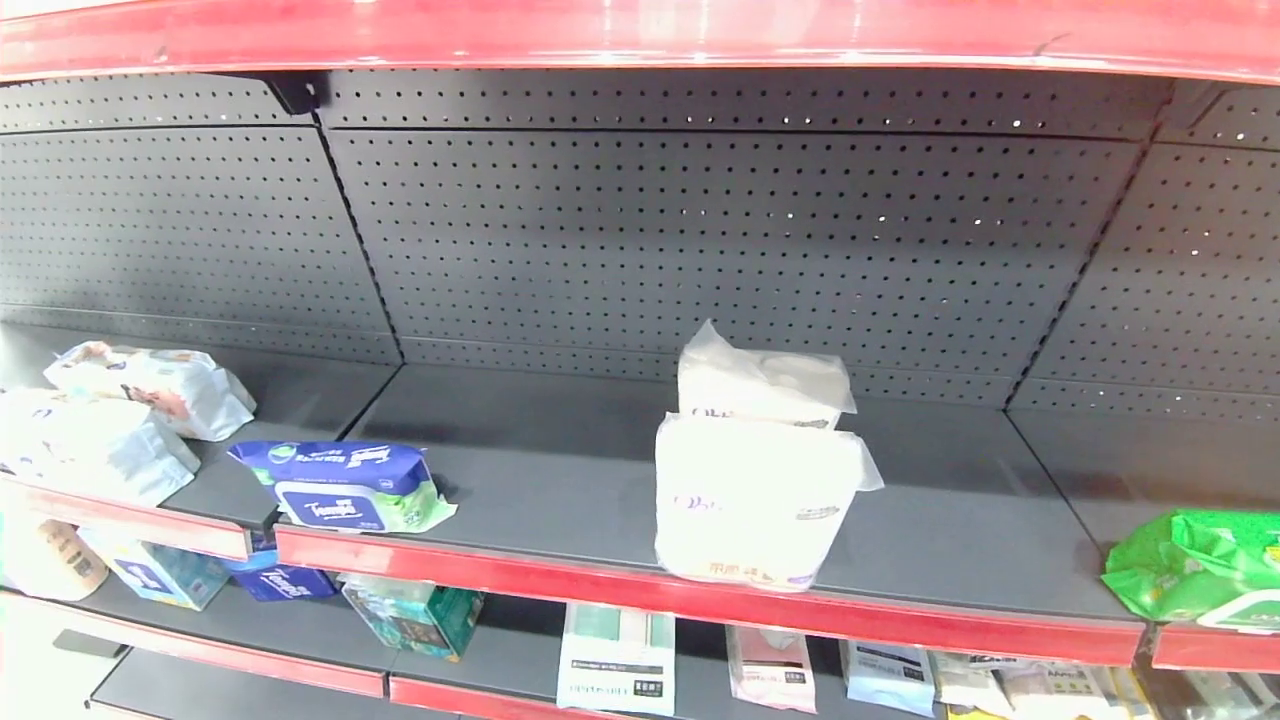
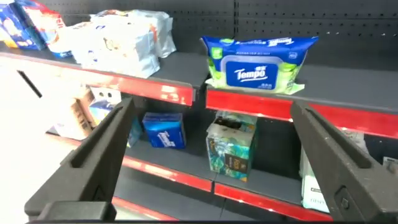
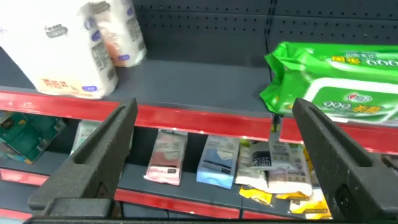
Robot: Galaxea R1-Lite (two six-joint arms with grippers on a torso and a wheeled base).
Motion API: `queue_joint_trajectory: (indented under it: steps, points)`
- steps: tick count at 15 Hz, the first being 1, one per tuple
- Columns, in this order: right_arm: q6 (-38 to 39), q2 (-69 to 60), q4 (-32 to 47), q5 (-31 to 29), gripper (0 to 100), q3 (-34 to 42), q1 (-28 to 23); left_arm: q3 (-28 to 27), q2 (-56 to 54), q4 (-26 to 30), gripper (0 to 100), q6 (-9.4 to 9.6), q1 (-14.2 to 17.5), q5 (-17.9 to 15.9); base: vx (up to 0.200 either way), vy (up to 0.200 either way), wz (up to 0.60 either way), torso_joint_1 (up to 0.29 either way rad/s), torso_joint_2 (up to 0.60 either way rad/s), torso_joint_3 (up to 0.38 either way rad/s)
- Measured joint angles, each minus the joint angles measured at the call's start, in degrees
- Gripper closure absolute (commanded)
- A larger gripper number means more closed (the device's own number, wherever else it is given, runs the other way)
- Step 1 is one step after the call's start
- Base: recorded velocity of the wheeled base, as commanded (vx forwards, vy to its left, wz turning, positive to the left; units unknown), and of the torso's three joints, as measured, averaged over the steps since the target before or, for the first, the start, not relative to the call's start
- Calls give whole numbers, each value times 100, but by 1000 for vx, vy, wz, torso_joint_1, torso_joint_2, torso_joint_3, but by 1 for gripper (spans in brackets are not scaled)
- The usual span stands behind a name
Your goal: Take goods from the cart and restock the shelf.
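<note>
Currently I read both claws as spread wide with nothing between the fingers. The left gripper [image 2: 212, 107] hangs in front of the shelf [image 1: 560, 470], level with its red front rail [image 1: 700, 600], and faces the blue wipes pack [image 2: 258, 62]. That pack stands on its long side at the front edge of the middle bay, at its left end, overhanging the rail slightly. The right gripper [image 3: 214, 104] sits before the same rail further right, between the front white tissue pack [image 1: 755, 500] and the green wipes pack [image 3: 336, 87].

Stock positions, head view:
- The front white tissue pack stands upright at the front edge of the middle bay.
- A second white tissue pack [image 1: 760, 385] stands directly behind it, touching or nearly so.
- The green wipes pack stands on its long side at the front of the right bay.
- Two pale soft packs [image 1: 120, 415] lie in the left bay, one behind the other.

Boxes and sachets [image 1: 615, 660] occupy the lower tier.
</note>
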Motion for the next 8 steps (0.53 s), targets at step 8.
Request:
queue_joint_trajectory:
  steps: [8]
  points:
    - [-10,0,7,-10,0,0,0,77,2,32,0,-126,0,-256,0,0,0,0,0,0]
